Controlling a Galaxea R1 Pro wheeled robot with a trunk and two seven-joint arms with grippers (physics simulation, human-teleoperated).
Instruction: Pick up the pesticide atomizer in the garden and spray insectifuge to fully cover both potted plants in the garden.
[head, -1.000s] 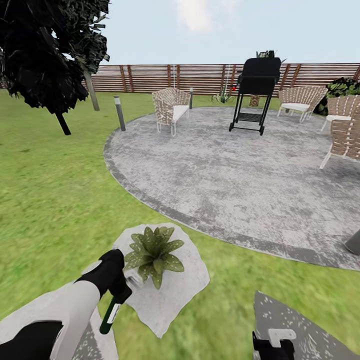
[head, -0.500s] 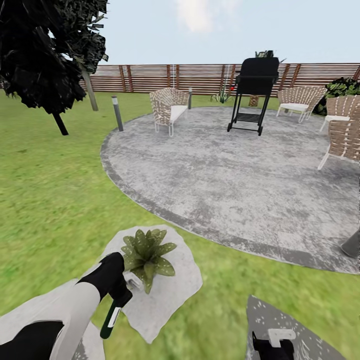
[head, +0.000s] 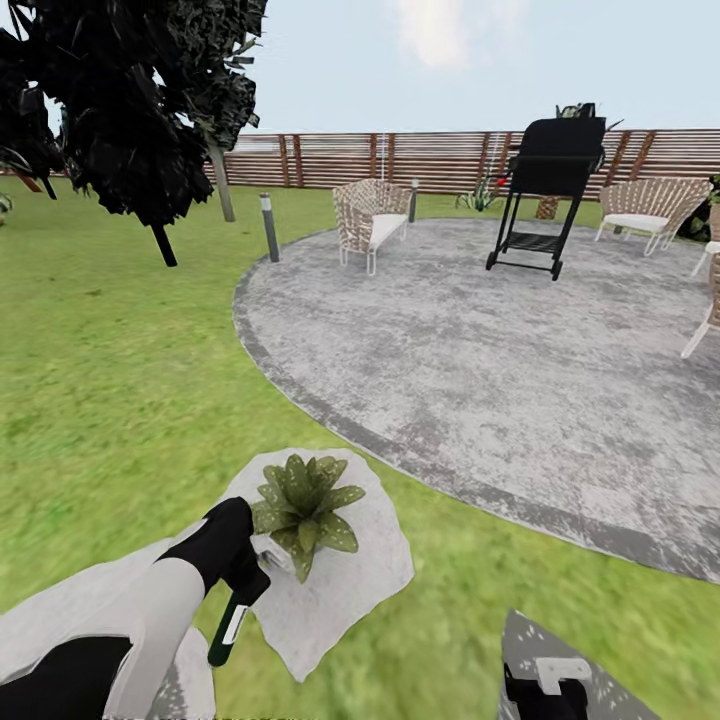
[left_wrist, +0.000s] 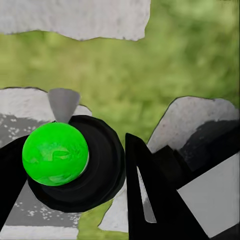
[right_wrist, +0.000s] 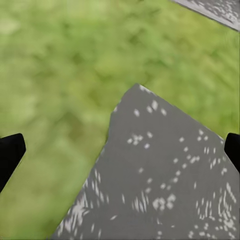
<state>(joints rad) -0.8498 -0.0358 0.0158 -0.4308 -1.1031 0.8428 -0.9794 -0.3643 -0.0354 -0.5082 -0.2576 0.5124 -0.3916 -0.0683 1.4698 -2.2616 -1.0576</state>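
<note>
One potted plant (head: 303, 505), a low rosette of speckled olive leaves, sits on a pale stepping stone (head: 345, 585) in the lawn. My left gripper (head: 238, 562) is shut on the pesticide atomizer (head: 228, 625). The dark-green bottle hangs below the hand, and its pale trigger head (head: 270, 555) touches the plant's near leaves. In the left wrist view the atomizer's bright green end (left_wrist: 55, 153) sits between the black fingers (left_wrist: 150, 200). My right gripper (right_wrist: 120, 150) is open over a grey stone (right_wrist: 160, 190) and grass. The second potted plant is out of view.
A round grey paved patch (head: 500, 330) lies ahead, with a black grill (head: 545, 190), wicker chairs (head: 370, 220) and a bollard lamp (head: 268, 227). A dark tree (head: 120, 110) stands at the left. A brown slatted fence (head: 440, 160) closes the back. Lawn surrounds the stones.
The whole picture has shifted to the right, so the camera has turned left. My left gripper still holds the atomizer beside the plant, and the right gripper stays low and open.
</note>
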